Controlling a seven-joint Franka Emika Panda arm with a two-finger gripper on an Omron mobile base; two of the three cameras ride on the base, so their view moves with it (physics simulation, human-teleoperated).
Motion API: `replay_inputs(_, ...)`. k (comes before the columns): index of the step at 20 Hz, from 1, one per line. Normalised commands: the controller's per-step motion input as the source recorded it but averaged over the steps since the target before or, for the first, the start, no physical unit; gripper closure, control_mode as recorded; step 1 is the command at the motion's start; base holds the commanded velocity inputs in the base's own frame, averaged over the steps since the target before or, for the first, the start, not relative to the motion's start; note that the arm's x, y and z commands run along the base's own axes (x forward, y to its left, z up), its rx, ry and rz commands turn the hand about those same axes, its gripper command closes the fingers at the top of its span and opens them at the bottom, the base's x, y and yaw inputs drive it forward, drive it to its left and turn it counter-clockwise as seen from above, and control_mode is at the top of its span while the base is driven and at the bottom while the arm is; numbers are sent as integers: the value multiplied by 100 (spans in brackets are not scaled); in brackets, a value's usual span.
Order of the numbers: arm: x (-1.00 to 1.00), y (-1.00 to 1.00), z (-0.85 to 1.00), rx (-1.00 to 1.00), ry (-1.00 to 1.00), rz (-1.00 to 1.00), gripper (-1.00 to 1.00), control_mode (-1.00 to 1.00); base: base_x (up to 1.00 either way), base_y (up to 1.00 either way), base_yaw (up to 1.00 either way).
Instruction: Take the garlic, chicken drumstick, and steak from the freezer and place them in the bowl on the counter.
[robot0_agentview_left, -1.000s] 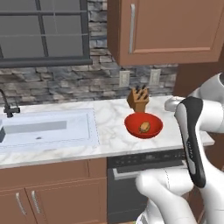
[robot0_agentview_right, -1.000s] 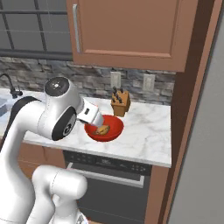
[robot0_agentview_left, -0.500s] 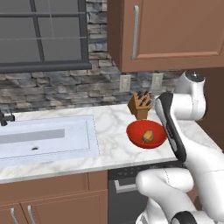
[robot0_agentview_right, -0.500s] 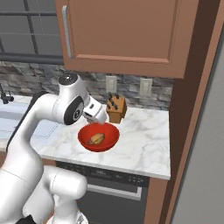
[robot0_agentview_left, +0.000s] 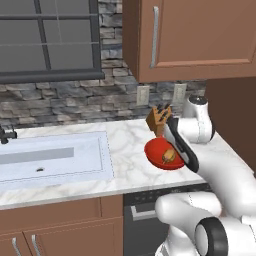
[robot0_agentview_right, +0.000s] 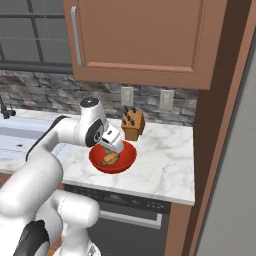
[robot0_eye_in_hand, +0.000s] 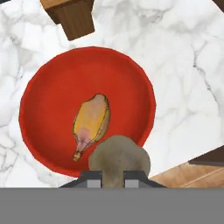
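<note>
Sitting on the white marble counter (robot0_agentview_right: 165, 160): red bowl (robot0_eye_in_hand: 52, 83), with a chicken drumstick (robot0_eye_in_hand: 91, 122) lying in its middle. Just behind the bowl, a wooden knife block (robot0_agentview_right: 133, 125). Poised over the bowl's near rim, gripper (robot0_eye_in_hand: 113, 175) clamped on a brownish-grey rounded lump (robot0_eye_in_hand: 120, 159), possibly the garlic, hard to tell. Left along the counter, white sink (robot0_agentview_left: 50, 157).

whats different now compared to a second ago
The base hasn't moved, so the bowl and knife block look the same size. The claw, shut on a greyish-brown lump, now hangs lower over the bowl. The drumstick lies in the bowl as before.
</note>
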Motion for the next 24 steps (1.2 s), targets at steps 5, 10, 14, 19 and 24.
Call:
replay_inputs(5,49,-6,-57,0,2,-1,100,-100,0,0,0)
replay_inputs(10,55,0,-38,0,0,0,100,-100,0,0,0)
replay_inputs(14,54,-8,-29,0,0,0,100,-100,0,0,0)
replay_inputs(19,19,-28,-16,0,0,0,-100,-100,0,0,0)
replay_inputs(24,-4,-3,0,0,0,0,-100,-100,0,0,0)
